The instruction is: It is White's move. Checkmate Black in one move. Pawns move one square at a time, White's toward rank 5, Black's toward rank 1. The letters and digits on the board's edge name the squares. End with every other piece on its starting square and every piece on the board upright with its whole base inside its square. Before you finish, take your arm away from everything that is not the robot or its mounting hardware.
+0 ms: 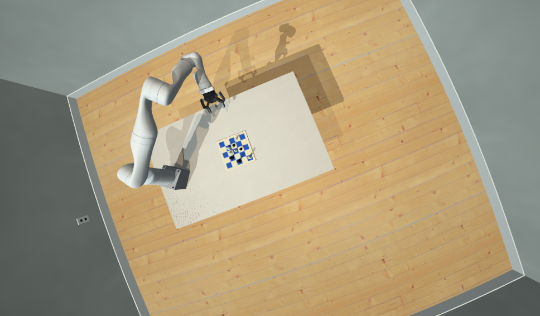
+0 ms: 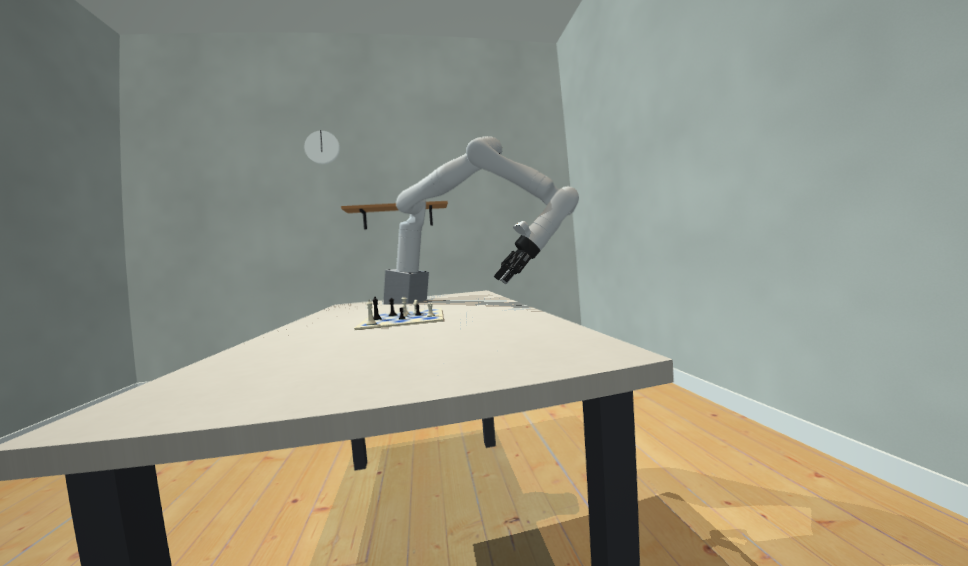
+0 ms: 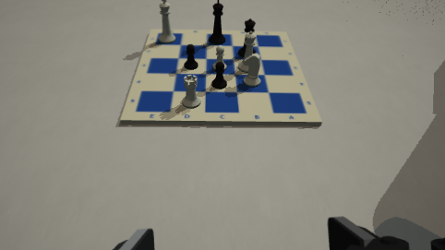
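The small blue and cream chessboard (image 3: 152,101) (image 1: 242,136) (image 2: 431,318) lies on the table, with the letters E to A along its near edge in the wrist view. All pieces stand upright. A white king (image 3: 165,21) stands in the far left corner, a black king (image 3: 217,22) in the far row, and a black queen (image 3: 249,25) beside it. A tall white piece (image 3: 249,46), a white knight (image 3: 252,69), a white pawn (image 3: 220,56) and two black pawns (image 3: 190,57) (image 3: 219,76) fill the middle, and a white rook stands in the near row. My gripper (image 3: 240,244) (image 1: 212,101) (image 2: 504,275) is open and empty, in the air well short of the board.
The pale table (image 1: 279,137) (image 2: 428,374) (image 3: 231,170) carries the board and the arm's grey base (image 1: 177,177) (image 2: 405,285). A wall shelf (image 2: 385,207) hangs behind the arm. The table edge lies just behind the gripper in the top view.
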`<state>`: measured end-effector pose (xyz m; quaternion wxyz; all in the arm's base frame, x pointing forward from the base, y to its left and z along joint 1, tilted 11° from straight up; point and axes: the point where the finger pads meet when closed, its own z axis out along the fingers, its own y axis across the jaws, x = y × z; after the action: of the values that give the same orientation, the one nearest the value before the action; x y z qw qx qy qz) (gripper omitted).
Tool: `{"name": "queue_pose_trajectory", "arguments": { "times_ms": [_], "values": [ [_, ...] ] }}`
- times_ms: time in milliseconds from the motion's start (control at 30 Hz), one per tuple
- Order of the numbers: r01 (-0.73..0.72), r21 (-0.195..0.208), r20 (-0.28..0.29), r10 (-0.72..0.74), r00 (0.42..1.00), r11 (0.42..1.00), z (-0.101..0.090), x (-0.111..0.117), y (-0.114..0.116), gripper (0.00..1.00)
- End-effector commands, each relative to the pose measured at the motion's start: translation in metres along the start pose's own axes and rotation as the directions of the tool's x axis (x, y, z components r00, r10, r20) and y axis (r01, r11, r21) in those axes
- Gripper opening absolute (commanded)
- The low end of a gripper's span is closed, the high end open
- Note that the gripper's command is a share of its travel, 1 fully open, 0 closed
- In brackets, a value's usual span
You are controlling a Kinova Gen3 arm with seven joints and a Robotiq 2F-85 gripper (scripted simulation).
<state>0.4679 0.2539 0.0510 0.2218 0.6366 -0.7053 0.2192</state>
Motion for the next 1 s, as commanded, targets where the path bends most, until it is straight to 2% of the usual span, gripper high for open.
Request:
{"name": "queue_pose_trajectory", "arguments": {
  "times_ms": [0,33,233,267,967],
  "values": [
    [0.001,0.002,0.0,-0.001,1.0,1.0,-0.001,-0.001,0.0,1.0],
    [-0.001,0.014,-0.002,0.001,1.0,1.0,-0.002,-0.009,0.002,1.0],
    [-0.001,0.014,-0.002,0.001,1.0,1.0,-0.002,-0.009,0.002,1.0],
    [-0.004,0.024,-0.003,0.004,1.0,1.0,-0.003,-0.015,0.003,1.0],
    [-0.007,0.041,-0.005,0.008,1.0,0.999,-0.004,-0.025,0.006,1.0]
  ]
}}
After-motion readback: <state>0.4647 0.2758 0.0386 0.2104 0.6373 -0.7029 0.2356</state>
